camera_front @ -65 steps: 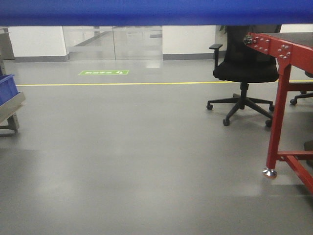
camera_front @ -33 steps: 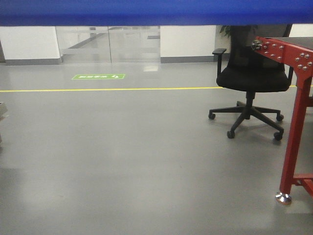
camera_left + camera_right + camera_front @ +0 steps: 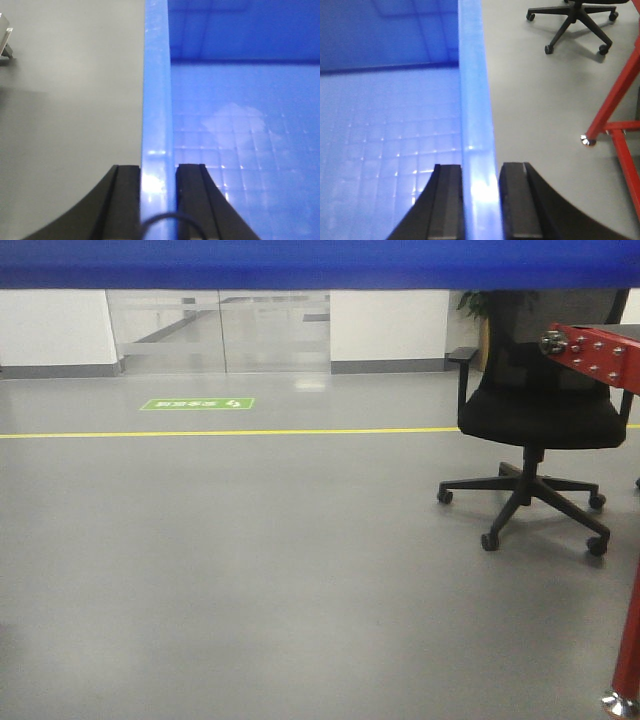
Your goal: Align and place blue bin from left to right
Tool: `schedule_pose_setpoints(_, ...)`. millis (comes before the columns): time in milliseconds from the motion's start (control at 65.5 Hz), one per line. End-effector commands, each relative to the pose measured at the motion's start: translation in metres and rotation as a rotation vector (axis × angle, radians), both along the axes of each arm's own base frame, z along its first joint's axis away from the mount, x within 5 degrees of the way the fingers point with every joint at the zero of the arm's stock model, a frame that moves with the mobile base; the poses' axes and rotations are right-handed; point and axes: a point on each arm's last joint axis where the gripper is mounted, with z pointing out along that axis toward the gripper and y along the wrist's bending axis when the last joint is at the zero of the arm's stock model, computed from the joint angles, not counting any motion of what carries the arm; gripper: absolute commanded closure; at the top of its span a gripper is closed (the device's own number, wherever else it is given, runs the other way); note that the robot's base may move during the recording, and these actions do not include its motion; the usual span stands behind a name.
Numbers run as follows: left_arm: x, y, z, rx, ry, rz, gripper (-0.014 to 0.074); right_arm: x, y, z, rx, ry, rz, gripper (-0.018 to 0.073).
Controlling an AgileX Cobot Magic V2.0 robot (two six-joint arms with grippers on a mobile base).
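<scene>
2 black grippers, left gripper [image 3: 158, 172] and right gripper [image 3: 479, 172], each clamp 1 wall of the large mid-blue plastic bin [image 3: 156, 100], held aloft left of the red metal table frame [image 3: 615, 100]; placement pending.

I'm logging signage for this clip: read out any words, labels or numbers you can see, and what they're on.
Green floor sign: white markings, too blurred to read.
Blue bin, red frame: no text visible.
</scene>
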Motion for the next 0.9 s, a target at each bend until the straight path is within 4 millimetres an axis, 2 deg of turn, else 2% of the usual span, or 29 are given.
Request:
schedule_pose_setpoints(0, -0.0003, -0.0080, 0.0101, -0.050, -0.093, -0.075, 0.0707, -0.0001, 0.0160, 0.0206, 0.156, -0.179, 0.144, 0.0629)
schedule_pose_setpoints(886, 0.0004, -0.0067, 0.0114, -0.035, -0.109, -0.067, 0.0707, -0.0001, 0.0162, 0.0209, 0.158, -0.182, 0.146, 0.0629)
